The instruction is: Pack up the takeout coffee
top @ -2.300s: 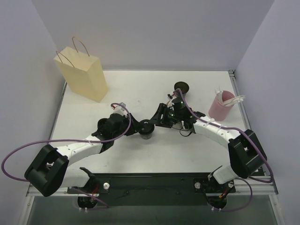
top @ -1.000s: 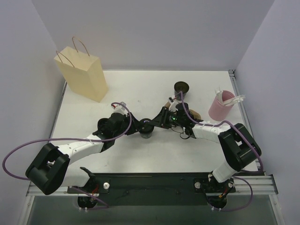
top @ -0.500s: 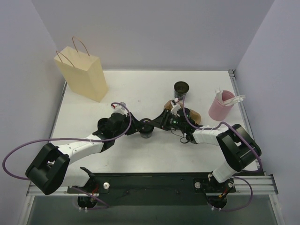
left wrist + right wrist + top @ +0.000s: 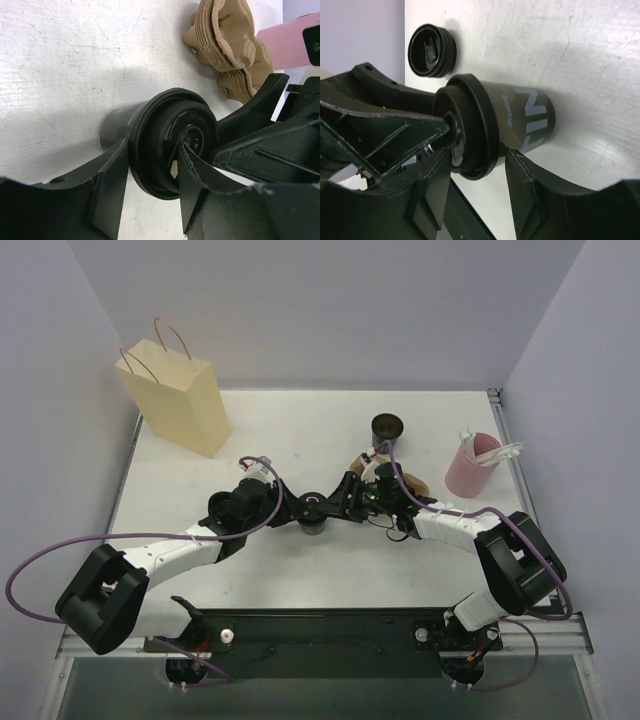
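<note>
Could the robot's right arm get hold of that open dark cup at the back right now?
Likely not yet: the right gripper has its jaws around the lidded cup, with the left gripper on it too. The open cup stands close beyond that arm, with nothing standing between them.

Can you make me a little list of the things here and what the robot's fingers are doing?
coffee cup: dark, standing upright
lid: black, on the coffee cup
left fingers: closed on the lidded cup
right fingers: either side of the same cup, grip unclear
paper bag: upright, back left, well away from the cup
stack of black lids: standing apart from the cup
cardboard cup carriers: brown, stacked, right of the cup
pink cup: far right
</note>
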### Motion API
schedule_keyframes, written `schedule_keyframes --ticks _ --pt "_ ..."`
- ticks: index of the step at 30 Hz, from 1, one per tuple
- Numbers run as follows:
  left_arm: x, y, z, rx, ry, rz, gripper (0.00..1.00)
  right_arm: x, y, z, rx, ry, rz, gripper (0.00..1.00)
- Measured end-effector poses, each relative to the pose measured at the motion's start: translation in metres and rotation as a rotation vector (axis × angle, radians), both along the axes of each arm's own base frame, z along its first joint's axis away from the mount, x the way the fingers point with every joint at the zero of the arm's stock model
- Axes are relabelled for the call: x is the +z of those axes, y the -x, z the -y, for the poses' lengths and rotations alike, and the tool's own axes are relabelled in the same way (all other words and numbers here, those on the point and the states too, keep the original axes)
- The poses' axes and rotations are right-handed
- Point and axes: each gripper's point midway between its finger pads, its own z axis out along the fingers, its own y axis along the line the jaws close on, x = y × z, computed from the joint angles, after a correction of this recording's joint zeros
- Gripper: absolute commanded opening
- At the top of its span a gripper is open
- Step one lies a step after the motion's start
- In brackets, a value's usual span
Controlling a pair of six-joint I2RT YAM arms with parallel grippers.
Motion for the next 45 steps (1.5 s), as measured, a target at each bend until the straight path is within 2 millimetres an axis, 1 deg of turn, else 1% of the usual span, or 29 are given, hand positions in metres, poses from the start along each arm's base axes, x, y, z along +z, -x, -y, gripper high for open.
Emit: schedule_keyframes --ticks 3,5,8,9,13,16,21,24,27,31,34,40,45 --pt "0.000 -0.001 0.001 0.001 -0.001 0.000 0.50 0.000 0.005 0.003 0.028 0.010 -0.033 0.49" --pt "0.000 -0.002 0.001 0.001 -0.002 -0.001 0.50 -0.002 0.006 0.008 0.031 0.013 -0.055 0.47" --pt "0.000 -0.004 0.003 0.000 -0.003 -0.003 0.50 -0.002 0.002 0.018 0.019 0.008 -0.074 0.42" --pt "0.000 -0.004 0.003 0.000 -0.003 -0.002 0.50 -0.001 0.000 0.021 0.014 0.004 -0.076 0.39" --pt "0.000 -0.005 0.004 -0.001 -0.007 -0.003 0.50 0.008 -0.008 0.030 -0.001 -0.015 -0.067 0.34" --pt "0.000 -0.005 0.004 -0.002 -0.009 -0.001 0.50 0.015 -0.014 0.031 -0.004 -0.023 -0.054 0.31" --pt "0.000 -0.005 0.004 -0.003 -0.010 0.000 0.50 0.028 -0.029 0.026 0.010 -0.035 -0.020 0.31" --pt "0.000 -0.005 0.004 -0.004 -0.013 -0.001 0.50 0.024 -0.034 0.024 0.016 -0.029 -0.029 0.30" --pt "0.000 -0.006 0.004 -0.005 -0.015 -0.001 0.50 0.012 -0.033 0.024 0.018 -0.013 -0.057 0.29" --pt "0.000 -0.006 0.004 -0.007 -0.017 0.000 0.50 0.003 -0.032 0.024 0.021 -0.001 -0.079 0.28" --pt "0.000 -0.006 0.004 -0.008 -0.018 0.001 0.50 -0.005 -0.030 0.020 0.031 0.006 -0.094 0.28" --pt "-0.001 -0.006 0.004 -0.009 -0.019 0.000 0.50 -0.005 -0.031 0.014 0.035 -0.020 -0.065 0.25" --pt "-0.001 -0.007 0.004 -0.006 -0.020 0.002 0.50 -0.005 -0.032 0.012 0.026 -0.049 -0.052 0.28"
